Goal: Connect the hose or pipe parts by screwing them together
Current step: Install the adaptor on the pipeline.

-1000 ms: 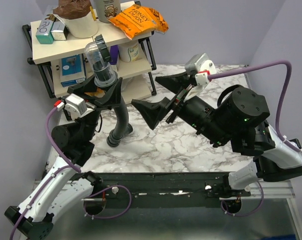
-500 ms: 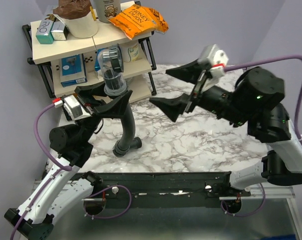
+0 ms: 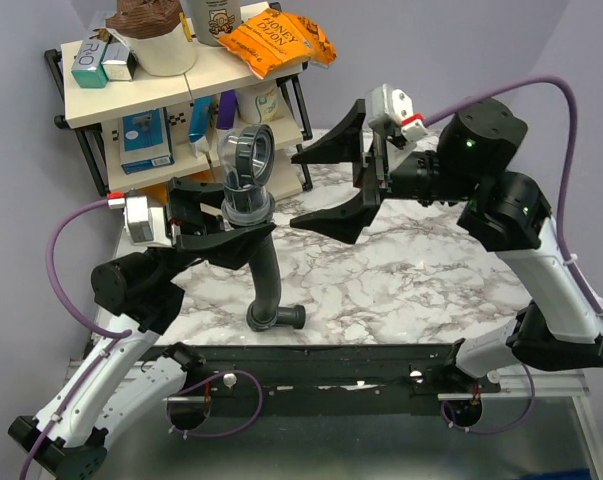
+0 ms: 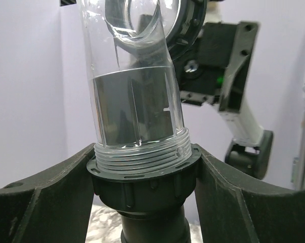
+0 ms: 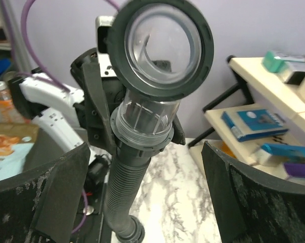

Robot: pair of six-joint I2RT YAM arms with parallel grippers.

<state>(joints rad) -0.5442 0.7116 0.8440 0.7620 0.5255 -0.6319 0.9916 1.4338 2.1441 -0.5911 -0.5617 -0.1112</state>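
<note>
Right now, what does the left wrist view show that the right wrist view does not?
Only left wrist: the threads on the clear fitting, close up, and the right arm behind it. Only right wrist: the fitting's round mouth face on, the ribbed hose hanging down, the shelf and the open right fingers. Both: the fitting seated in the collar, which the left fingers clamp.

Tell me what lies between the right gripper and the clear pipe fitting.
Nothing: only open air separates the right gripper from the clear pipe fitting, as the top and right wrist views show.
</note>
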